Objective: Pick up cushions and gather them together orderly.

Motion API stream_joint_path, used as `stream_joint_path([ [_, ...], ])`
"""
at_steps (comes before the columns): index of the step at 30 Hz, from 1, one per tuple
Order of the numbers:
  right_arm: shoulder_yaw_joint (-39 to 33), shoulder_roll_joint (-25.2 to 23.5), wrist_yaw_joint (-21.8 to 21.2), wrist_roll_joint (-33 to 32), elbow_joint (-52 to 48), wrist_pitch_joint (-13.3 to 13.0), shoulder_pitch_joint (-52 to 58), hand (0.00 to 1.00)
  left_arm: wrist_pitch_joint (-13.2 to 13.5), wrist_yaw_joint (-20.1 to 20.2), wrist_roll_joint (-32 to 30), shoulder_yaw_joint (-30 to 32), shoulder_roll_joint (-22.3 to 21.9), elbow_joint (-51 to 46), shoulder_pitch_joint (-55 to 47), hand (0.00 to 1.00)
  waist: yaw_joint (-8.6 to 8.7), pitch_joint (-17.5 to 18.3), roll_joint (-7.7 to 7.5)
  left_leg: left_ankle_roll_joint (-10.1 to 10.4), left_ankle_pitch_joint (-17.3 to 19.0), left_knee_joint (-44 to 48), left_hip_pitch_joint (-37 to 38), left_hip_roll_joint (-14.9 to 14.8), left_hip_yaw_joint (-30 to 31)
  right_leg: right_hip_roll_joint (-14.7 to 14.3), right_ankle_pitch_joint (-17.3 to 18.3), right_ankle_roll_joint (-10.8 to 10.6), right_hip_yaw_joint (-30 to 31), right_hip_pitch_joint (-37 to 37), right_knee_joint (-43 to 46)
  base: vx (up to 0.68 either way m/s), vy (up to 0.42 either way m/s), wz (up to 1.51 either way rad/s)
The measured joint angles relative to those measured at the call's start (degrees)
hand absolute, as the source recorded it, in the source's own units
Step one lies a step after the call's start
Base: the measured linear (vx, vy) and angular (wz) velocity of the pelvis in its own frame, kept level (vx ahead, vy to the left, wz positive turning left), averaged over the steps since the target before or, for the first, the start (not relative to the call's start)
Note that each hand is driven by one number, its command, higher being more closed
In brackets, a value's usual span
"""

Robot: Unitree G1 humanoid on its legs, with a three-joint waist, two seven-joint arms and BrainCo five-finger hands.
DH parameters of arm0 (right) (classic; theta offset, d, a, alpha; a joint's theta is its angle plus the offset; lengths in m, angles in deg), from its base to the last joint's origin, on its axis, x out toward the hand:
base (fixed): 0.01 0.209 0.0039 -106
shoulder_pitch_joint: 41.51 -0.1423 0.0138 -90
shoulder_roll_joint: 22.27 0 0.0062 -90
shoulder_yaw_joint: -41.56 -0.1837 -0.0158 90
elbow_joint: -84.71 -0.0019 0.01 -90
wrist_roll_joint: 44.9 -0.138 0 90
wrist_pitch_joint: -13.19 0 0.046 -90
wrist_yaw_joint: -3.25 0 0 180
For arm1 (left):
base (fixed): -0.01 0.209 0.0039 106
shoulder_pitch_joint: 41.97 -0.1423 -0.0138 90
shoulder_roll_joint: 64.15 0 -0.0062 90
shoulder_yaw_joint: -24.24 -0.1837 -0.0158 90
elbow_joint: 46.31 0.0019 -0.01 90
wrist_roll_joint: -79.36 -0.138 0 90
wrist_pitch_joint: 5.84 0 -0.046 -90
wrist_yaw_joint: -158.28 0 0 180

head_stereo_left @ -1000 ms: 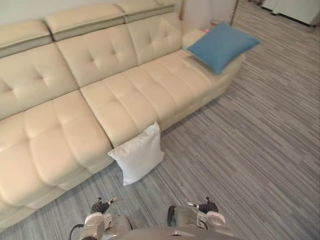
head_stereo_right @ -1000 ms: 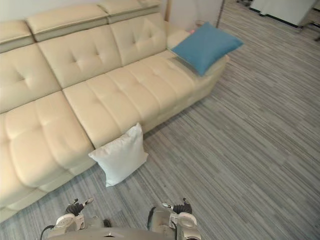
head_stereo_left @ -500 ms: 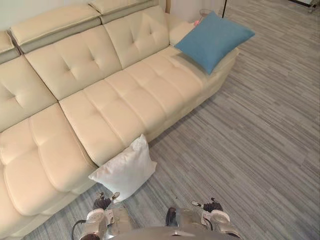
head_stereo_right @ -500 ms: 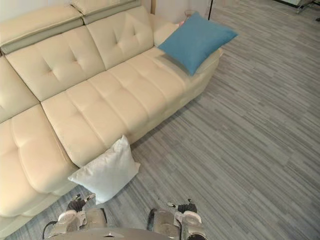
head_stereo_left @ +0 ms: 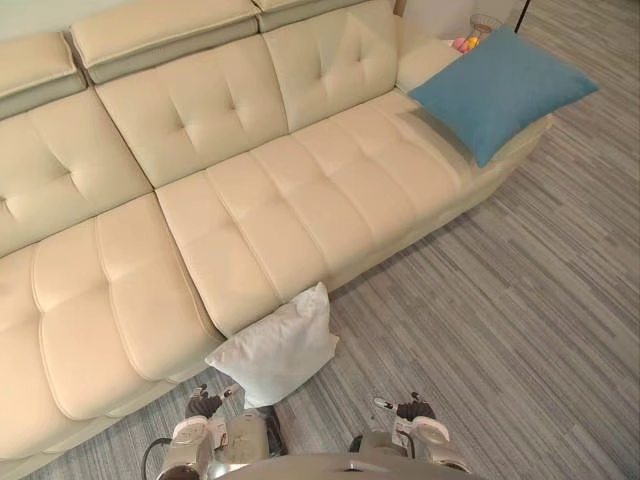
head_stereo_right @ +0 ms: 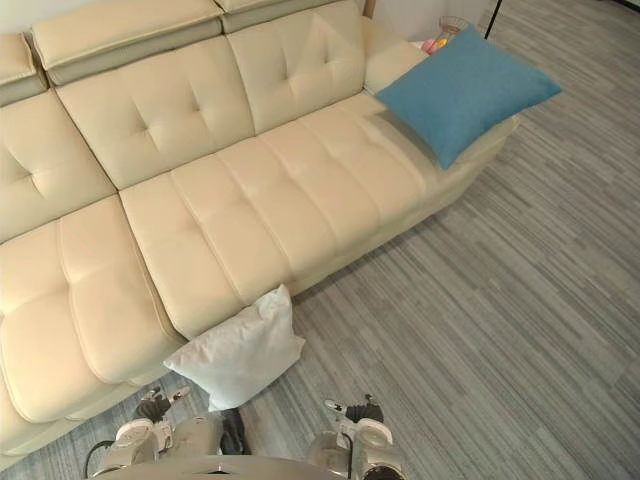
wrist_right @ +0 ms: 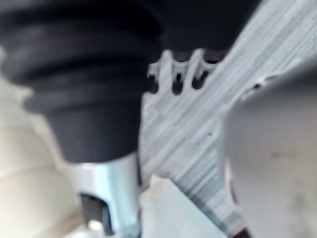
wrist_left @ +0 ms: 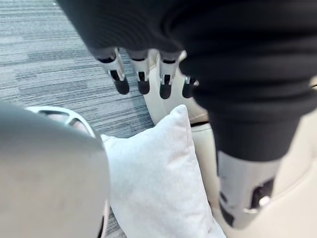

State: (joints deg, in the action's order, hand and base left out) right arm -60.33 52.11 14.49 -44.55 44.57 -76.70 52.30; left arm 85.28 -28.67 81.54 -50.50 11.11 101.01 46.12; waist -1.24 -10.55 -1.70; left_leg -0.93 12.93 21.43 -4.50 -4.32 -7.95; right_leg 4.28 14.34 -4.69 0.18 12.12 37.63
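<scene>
Leaning on sofa [head_stereo_left: 250,200], white cushion [head_stereo_left: 275,350] just past left hand [wrist_left: 141,82].

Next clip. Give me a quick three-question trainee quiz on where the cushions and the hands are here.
1. True or false: the white cushion lies on the sofa seat.
2. Where is the blue cushion? A on the floor; B at the sofa's right end; C on top of the backrest.
3. Fill in: the left hand holds ____.
Key: 1 false, it stands on the floor against the sofa front. 2 B. 3 nothing; its fingers hang straight.
</scene>
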Motion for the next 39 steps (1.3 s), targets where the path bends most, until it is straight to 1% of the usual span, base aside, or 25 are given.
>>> stream_joint_path([
  [1,-0.1,-0.3,0.0,0.0,0.2,0.0,0.5,0.0,0.0,-0.1,0.0,0.7,0.0,-0.1,-0.2,0.0,0.04,0.6,-0.91,0.9,0.7,1.2,-0.8,1.3,1.5,0.2,-4.4,1.9,0.7,-0.5,-6.2,0.12,-0.208,0.85],
  [2,-0.5,-0.8,-0.1,0.0,0.7,0.3,0.7,0.0,0.2,-0.2,0.0,1.6,-0.4,-0.3,-0.1,0.0,-0.95,1.8,-1.75,1.9,1.7,3.5,-2.0,2.0,3.0,1.5,-1.1,0.9,-0.1,-1.7,-9.3,0.14,-0.19,0.76],
  [3,-0.9,-0.2,-0.1,0.0,0.6,0.3,0.7,0.0,0.1,-0.3,0.0,1.7,-1.2,-0.3,-0.4,0.0,-1.11,2.4,-0.02,2.5,2.1,4.5,-3.2,0.9,3.7,0.7,-1.0,1.0,-1.3,-2.0,-10.6,0.15,-0.177,0.53],
  [5,-1.8,0.6,0.0,-0.1,0.6,0.2,0.6,0.0,0.1,-0.4,0.1,2.7,-2.6,-0.2,-1.3,0.0,-1.0,3.7,2.13,3.0,2.2,4.5,-4.5,-0.6,5.4,-0.7,-1.6,1.6,-3.6,-2.3,-13.2,0.15,-0.11,0.3],
  [7,-2.2,0.8,0.1,-0.1,0.6,0.2,0.8,0.0,0.1,-0.3,0.0,2.7,-3.4,-0.1,-1.5,0.0,-0.92,4.2,2.86,3.6,2.1,3.6,-4.3,-1.3,6.5,-1.6,-2.2,1.9,-5.1,-4.1,-15.4,0.15,-0.106,0.26],
  [9,-2.6,0.5,0.1,-0.1,0.6,0.2,1.2,0.0,0.1,-0.3,0.0,2.7,-3.4,0.0,-1.5,0.0,-0.94,4.3,2.63,4.3,1.7,2.4,-3.1,-1.5,8.0,-1.8,-2.7,1.8,-7.1,-6.8,-17.8,0.13,-0.079,0.36],
  [11,-2.8,0.1,0.1,0.0,0.6,0.2,1.4,0.0,0.1,-0.3,0.0,2.7,-3.3,-0.1,-1.5,0.0,-1.44,4.6,2.59,4.9,1.2,1.4,-2.3,-1.4,8.2,-1.8,-3.4,1.7,-7.5,-8.1,-19.3,0.08,-0.022,0.2],
  [13,-2.8,-0.5,0.0,0.0,0.6,0.1,1.3,0.0,0.1,-0.3,0.0,2.6,-2.7,-0.1,-1.6,0.0,-1.88,5.3,1.46,5.0,0.3,0.2,-2.3,-1.1,8.1,-1.6,-4.8,1.5,-7.6,-8.5,-21.8,0.06,0.042,0.03],
  [17,-2.9,-1.2,0.0,0.1,0.6,0.2,1.6,0.0,0.1,-0.3,0.0,2.1,-1.9,-0.2,-1.7,0.0,-1.76,5.6,0.39,4.4,-1.8,-2.5,-1.0,0.1,8.3,-0.6,-7.3,1.1,-8.7,-10.8,-25.6,-0.01,0.052,0.12],
  [19,-2.7,-1.6,0.1,0.1,0.6,0.1,1.4,0.0,0.1,-0.3,0.0,0.7,-1.3,-0.2,-1.6,0.0,-1.88,5.5,-0.05,4.1,-3.0,-3.5,-1.4,1.0,9.1,-0.1,-7.6,1.0,-9.1,-11.1,-26.3,-0.12,0.03,0.15],
  [21,-2.6,-1.6,0.1,0.1,0.5,0.1,1.1,0.0,0.1,-0.4,0.0,0.0,-1.1,-0.2,-1.0,0.0,-1.71,5.1,-0.06,4.1,-3.4,-3.3,-2.6,1.3,9.9,0.2,-7.6,1.0,-10.3,-10.5,-26.1,-0.17,0.003,0.29],
  [22,-2.2,-1.4,0.4,0.1,0.5,0.1,-0.1,0.0,0.1,-0.6,0.0,-0.9,-0.6,-0.4,0.1,0.0,-1.76,3.9,0.37,4.1,-3.6,-1.9,-4.8,1.5,11.0,0.4,-7.4,1.2,-11.2,-8.8,-24.6,-0.26,-0.004,0.47],
  [23,-1.1,-0.9,0.8,0.1,0.5,0.2,-1.5,0.0,0.1,-1.3,0.2,-1.2,-0.6,-0.7,2.4,0.0,-1.76,2.3,0.46,4.2,-2.7,0.9,-8.7,1.4,11.9,0.4,-6.2,1.9,-12.1,-5.6,-21.9,-0.34,0.002,0.47],
  [25,0.5,-0.2,1.7,0.1,0.5,0.3,-4.1,0.0,0.0,-2.0,1.0,-1.9,-0.5,-0.7,4.8,0.0,-1.84,-0.6,0.84,3.8,-2.3,4.6,-13.7,1.1,12.4,0.6,-5.4,2.4,-12.7,-0.9,-17.6,-0.28,0.004,0.27],
  [26,0.7,0.2,2.0,0.1,0.5,0.4,-5.9,0.0,0.0,-2.7,1.5,-1.9,-0.3,-0.7,6.2,0.0,-1.83,-2.1,0.96,3.8,-2.3,6.3,-16.5,0.8,12.0,0.8,-4.8,2.5,-12.8,2.1,-14.9,-0.2,0.002,0.14],
  [28,0.9,1.0,2.7,0.1,0.5,0.6,-9.3,0.0,0.0,-3.6,2.7,-1.8,0.5,-1.2,8.4,0.0,-1.79,-4.0,0.85,3.7,-2.4,9.6,-21.9,0.2,9.9,1.7,-3.8,3.1,-12.2,9.1,-9.3,-0.28,0.002,0.02],
  [29,1.0,1.7,3.1,0.0,0.4,1.0,-11.6,0.0,0.0,-4.1,2.9,-1.8,1.1,-2.4,9.3,0.0,-1.89,-5.9,0.9,3.5,-2.6,11.1,-23.5,-0.4,8.7,2.1,-3.4,3.2,-11.6,11.4,-6.7,-0.32,0.005,-0.17],
  [30,1.0,2.6,3.7,0.0,0.4,1.2,-13.7,0.0,0.0,-4.5,3.7,-1.7,1.9,-3.5,10.4,0.0,-1.92,-7.0,0.92,3.4,-2.6,13.0,-26.1,-0.6,7.9,2.5,-3.0,3.3,-10.9,14.7,-4.0,-0.22,0.001,-0.27],
  [31,1.0,3.5,4.3,-0.1,0.2,1.4,-16.2,0.0,0.0,-4.9,4.5,-1.4,2.8,-4.7,11.4,0.0,-1.83,-7.9,1.03,3.4,-2.6,14.4,-28.7,-0.8,7.4,2.5,-2.7,2.9,-10.1,17.6,-2.4,-0.17,0.011,-0.24],
  [32,1.0,4.1,4.4,-0.1,0.0,1.4,-17.4,0.0,0.1,-5.1,4.6,-1.1,3.3,-5.3,12.2,0.0,-1.75,-8.7,1.12,3.3,-2.7,15.0,-29.8,-0.9,7.2,2.5,-2.8,3.0,-9.9,18.9,-1.7,-0.19,0.004,-0.21],
  [33,0.8,5.5,4.5,-0.3,-1.3,1.4,-20.3,0.0,0.3,-5.4,5.4,0.5,4.5,-6.5,14.6,0.0,-1.72,-10.0,1.33,3.1,-2.9,16.8,-33.9,-1.4,6.8,2.6,-3.1,3.4,-9.5,23.2,0.2,-0.19,0.0,-0.13],
  [34,0.8,6.0,4.8,-0.5,-1.9,1.3,-21.3,0.0,0.3,-5.5,5.7,1.0,4.9,-6.9,15.6,0.0,-1.71,-10.5,1.38,3.1,-2.9,17.4,-35.6,-1.4,6.7,2.6,-3.1,3.5,-9.2,25.0,1.0,-0.22,-0.008,-0.13],
  [36,0.3,8.0,6.8,-1.2,-1.9,1.4,-27.0,0.0,0.8,-5.9,7.8,2.4,6.7,-7.6,21.1,0.0,-1.54,-13.3,1.55,2.7,-3.7,19.4,-42.3,-2.1,5.8,2.5,-4.1,3.7,-8.4,32.2,3.2,-0.15,-0.013,-0.15],
  [37,0.3,8.2,6.9,-1.2,-1.9,1.4,-27.7,0.0,0.9,-6.0,7.9,2.6,6.9,-7.7,21.6,0.0,-1.52,-13.6,1.54,2.7,-3.8,19.6,-43.0,-2.2,5.7,2.5,-4.2,3.7,-8.4,33.0,3.3,-0.14,-0.007,-0.15],
  [39,0.5,9.2,7.4,-1.9,-1.9,1.4,-31.6,0.0,1.3,-6.6,8.8,2.6,7.6,-8.6,24.5,0.0,-1.43,-15.2,1.58,2.4,-4.7,20.4,-47.4,-2.5,5.6,2.5,-4.7,3.9,-7.9,37.7,4.6,-0.09,-0.007,-0.09],
])
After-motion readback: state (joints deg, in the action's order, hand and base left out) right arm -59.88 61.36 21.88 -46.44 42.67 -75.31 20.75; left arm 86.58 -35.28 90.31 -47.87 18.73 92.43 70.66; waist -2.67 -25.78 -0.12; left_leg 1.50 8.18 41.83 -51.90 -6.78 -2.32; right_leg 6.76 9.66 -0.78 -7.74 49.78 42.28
